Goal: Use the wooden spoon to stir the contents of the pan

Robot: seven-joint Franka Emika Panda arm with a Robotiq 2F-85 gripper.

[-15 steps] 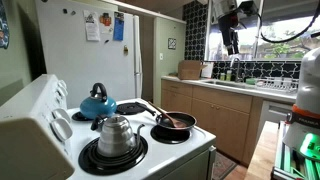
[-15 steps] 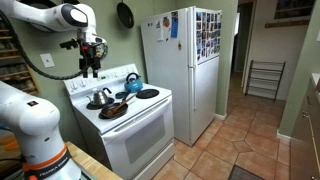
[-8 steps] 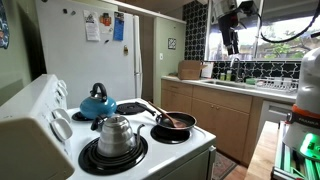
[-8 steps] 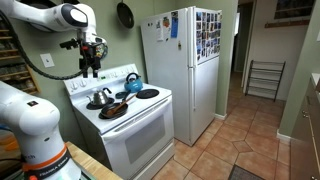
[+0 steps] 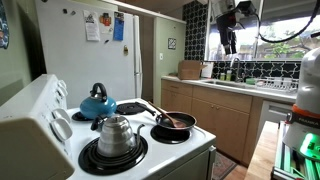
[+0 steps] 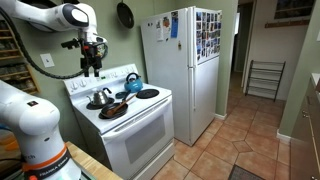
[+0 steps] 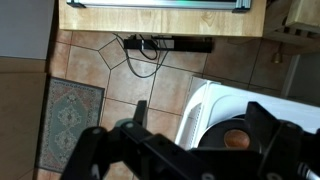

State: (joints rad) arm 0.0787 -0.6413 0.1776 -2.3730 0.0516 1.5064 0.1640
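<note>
1. While the gripper [image 5: 230, 47] hangs high by the stove's front edge, the wrist view shows it released, holding nothing.
2. Pan [image 5: 176, 128] sits at a front corner of the stove, reddish-brown contents [image 7: 236, 140] inside.
3. Wooden spoon [image 5: 165, 118] lies in the pan.
4. Blue kettle [image 5: 97, 104] and steel kettle [image 5: 117, 135] stand along the back edge.

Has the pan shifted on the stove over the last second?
No. In an exterior view the pan sits on the same front burner, at the same spot beside the steel kettle, as in the earlier pictures.
</note>
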